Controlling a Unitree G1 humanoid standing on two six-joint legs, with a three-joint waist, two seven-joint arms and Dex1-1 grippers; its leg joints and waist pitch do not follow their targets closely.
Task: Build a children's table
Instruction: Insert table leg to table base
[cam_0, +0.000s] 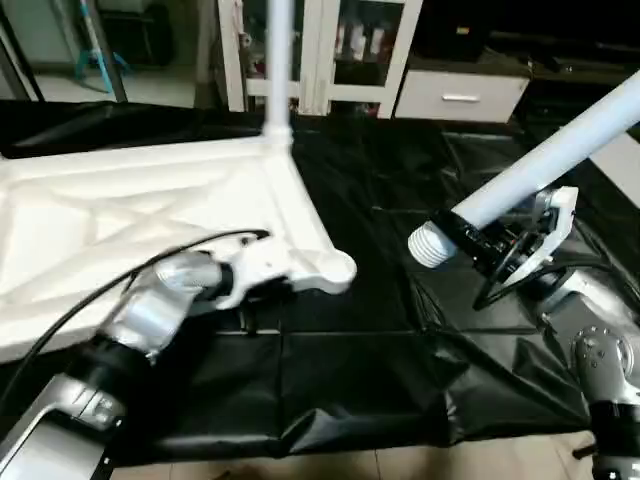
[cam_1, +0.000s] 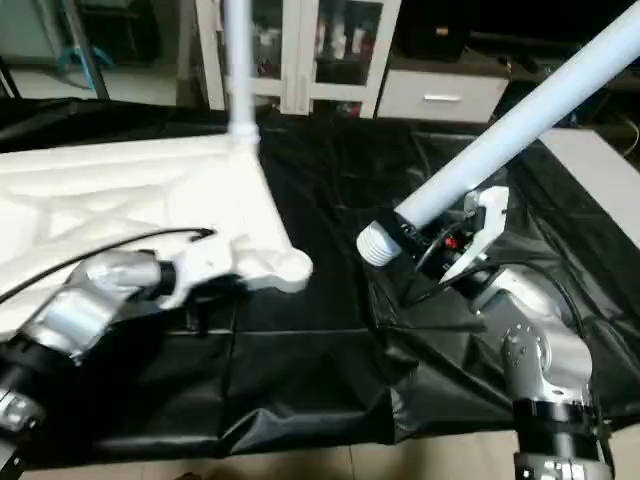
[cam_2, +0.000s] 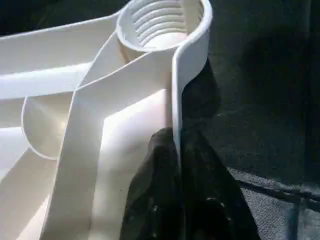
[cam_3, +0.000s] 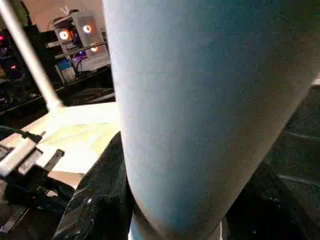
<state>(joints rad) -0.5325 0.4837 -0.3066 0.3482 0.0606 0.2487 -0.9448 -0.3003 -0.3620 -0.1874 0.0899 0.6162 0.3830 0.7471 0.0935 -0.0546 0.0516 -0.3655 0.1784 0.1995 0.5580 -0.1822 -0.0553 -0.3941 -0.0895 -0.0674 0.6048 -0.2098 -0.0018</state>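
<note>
The top (cam_0: 150, 215) lies ribs-up on the black-draped bench (cam_0: 400, 330), taking up the 9 to 11 o'clock part of the head view, with one leg (cam_0: 278, 70) already standing upright in its far corner at about 12 o'clock. Its near corner socket (cam_2: 162, 22) is empty, the threads inside showing. The left claw (cam_2: 175, 165) is pinched nearly shut on the thin rim wall of the top just beside that socket, steadying it. At 3 o'clock the right claw (cam_0: 505, 245) is clamped about half open around a second leg (cam_0: 545, 165), close behind its ribbed threaded end (cam_0: 428, 243), which points toward the empty socket but is well apart from it, tilted rather than upright. The likely trouble is cross-threading: if the leg goes in at this slant, the threads could bind or skip. The long free end also gives leverage, so the leg could twist in the grip, and a push could slide the top on the slick cloth.
</note>
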